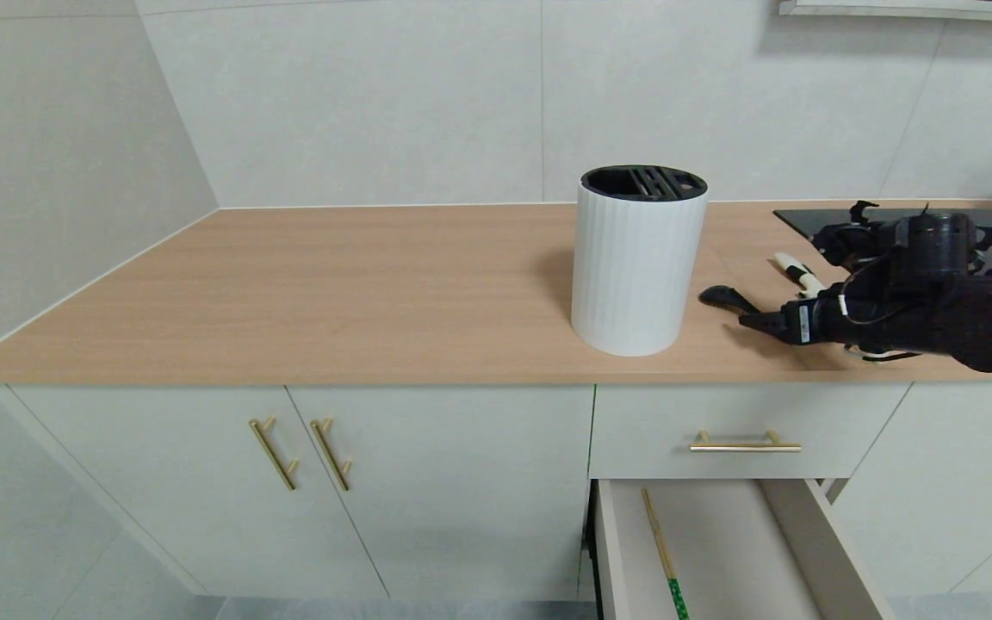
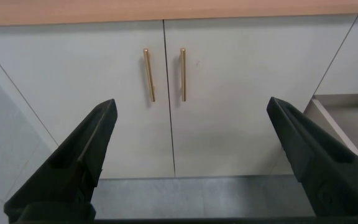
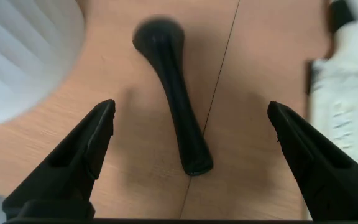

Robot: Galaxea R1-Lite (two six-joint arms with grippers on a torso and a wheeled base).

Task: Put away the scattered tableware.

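Observation:
A black spoon lies on the wooden countertop, just right of a white ribbed utensil holder with a black slotted top. My right gripper hovers low over the spoon's handle end. It is open, with the spoon lying between the fingers of the right gripper. A white knife with black accents rests beside the spoon; the knife is outside the fingers. My left gripper stands open and empty, low in front of the cabinet doors.
Below the counter, a drawer is pulled out with a chopstick lying in it. A black cooktop sits at the counter's back right. Tiled walls close off the back and left. The drawer's edge is well to the right of the left gripper.

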